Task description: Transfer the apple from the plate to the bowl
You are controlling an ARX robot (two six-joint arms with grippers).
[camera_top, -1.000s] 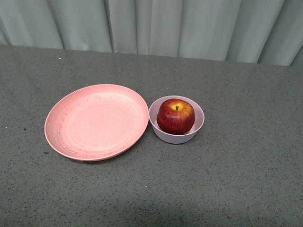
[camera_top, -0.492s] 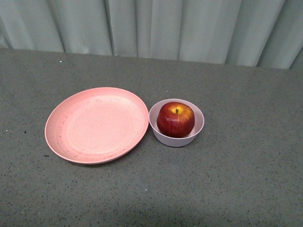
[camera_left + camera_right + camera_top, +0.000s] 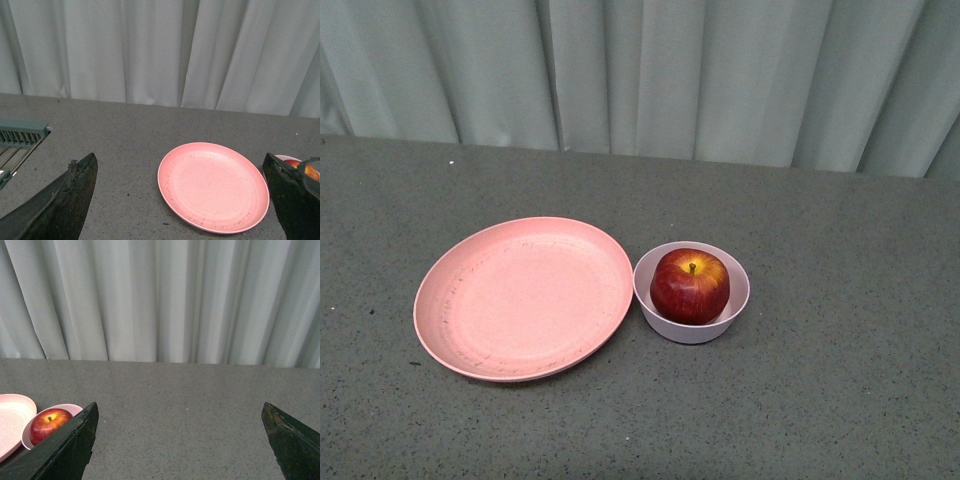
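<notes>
Fingers point(image 3: 75, 200) of both arms spread wide, empty, raised above the table; apple point(image 3: 690, 286) sits in bowl point(image 3: 735, 305).

A grey speckled surface point(image 3: 840, 380) carries two dishes. The wide pink plate point(image 3: 523, 298) lies flat on it. Just beside the plate stands the small pale bowl point(image 3: 691, 292), rims nearly touching.

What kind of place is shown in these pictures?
Probably a staged test area, not a real kitchen: a grey speckled table against a pale curtain, with just a pink plate, a small bowl holding an apple and a grey-green rack-like object.
</notes>
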